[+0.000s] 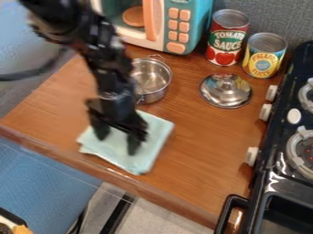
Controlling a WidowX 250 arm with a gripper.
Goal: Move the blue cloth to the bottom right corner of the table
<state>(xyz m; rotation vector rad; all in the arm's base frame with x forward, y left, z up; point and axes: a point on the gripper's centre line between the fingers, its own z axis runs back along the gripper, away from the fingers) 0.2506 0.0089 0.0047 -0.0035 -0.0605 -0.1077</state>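
The pale blue cloth [154, 136] lies near the lower edge of the brown wooden desk [198, 157], beneath the black two-finger gripper [117, 139], whose fingers are parted, apparently ungrasping; the whole move to the bottom right corner seems left to do

The brown wooden table [202, 151] is brightly and fairly evenly lit, with only soft shadows laid on it. Small highlights are thrown back by the domed silver metal lid [214, 97] and the round silver metal pot [154, 94] — while the black jointed robot arm [110, 68] is smeared by blur.
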